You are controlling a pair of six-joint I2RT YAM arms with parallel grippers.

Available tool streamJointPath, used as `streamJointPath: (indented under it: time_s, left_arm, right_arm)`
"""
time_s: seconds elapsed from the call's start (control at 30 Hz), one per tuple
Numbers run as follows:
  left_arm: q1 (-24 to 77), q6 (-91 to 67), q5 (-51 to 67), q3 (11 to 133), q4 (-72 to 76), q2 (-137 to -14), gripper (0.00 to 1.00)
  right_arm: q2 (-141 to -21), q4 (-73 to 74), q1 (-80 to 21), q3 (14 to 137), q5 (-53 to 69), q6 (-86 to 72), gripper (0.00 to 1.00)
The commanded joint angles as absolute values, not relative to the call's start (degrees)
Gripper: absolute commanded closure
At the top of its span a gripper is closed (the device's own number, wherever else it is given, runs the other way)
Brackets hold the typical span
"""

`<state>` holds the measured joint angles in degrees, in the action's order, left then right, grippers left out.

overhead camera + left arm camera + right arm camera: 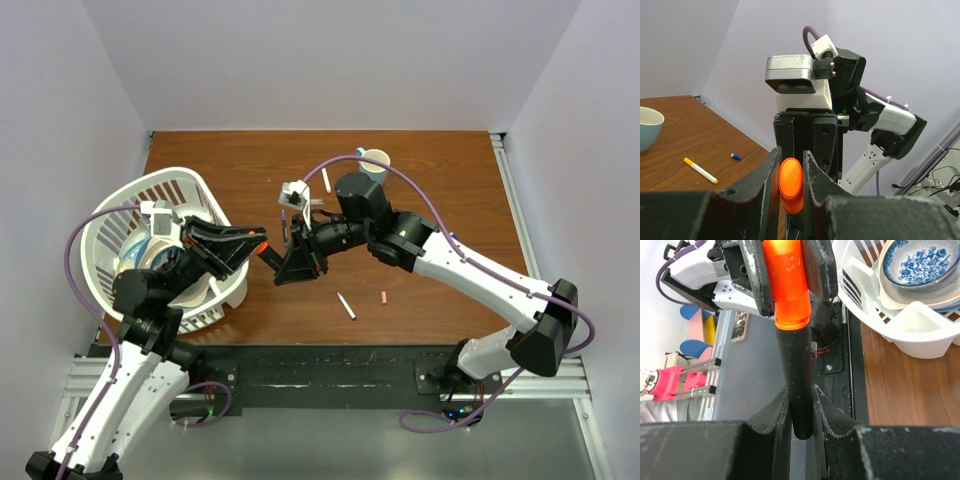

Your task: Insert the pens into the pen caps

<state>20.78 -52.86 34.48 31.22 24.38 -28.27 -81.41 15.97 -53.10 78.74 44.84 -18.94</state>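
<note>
Top view: left pincer (pixel 258 247) and right pincer (pixel 287 262) meet tip to tip above the desk (pixel 440 190), just right of the basket (pixel 170 173). The line between them runs left to right, dipping a little toward the near edge. A white pen (pixel 346 306) and a pink cap (pixel 384 297) lie apart on the desk, nearer the right arm. Left wrist view: left pincer clamped on the orange cap (pixel 791 184), blunt end toward the camera, right pincer straight beyond it. Right wrist view: right pincer clamped on the black highlighter (pixel 797 380). Its long axis points straight away into the orange cap, and black meets orange with no gap showing. Judgement: the piece is shared by both arms, neither nearer. The coming move turns on pressing along this one axis, and a sideways offset would likely bind it.
</note>
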Motion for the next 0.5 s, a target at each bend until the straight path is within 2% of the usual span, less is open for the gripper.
streamJointPath:
  time_s: [0.0,0.2,0.47]
  left_arm:
    - [23.3,-49.5,57.1,30.0,10.2,-29.2,1.00]
    - [24.3,-53.9,58.4,28.0,15.8,-28.9,1.00]
    - [28.9,-53.2,57.5,30.9,11.5,-31.3,1.00]
  right_arm:
    - [-81.7,-7.6,-49.4,87.4,38.2,-21.3,1.00]
    - [-85.1,-8.8,-49.1,90.1,43.0,-22.6,1.00]
    - [-87.1,-12.7,-47.2,91.5,48.2,-26.1,1.00]
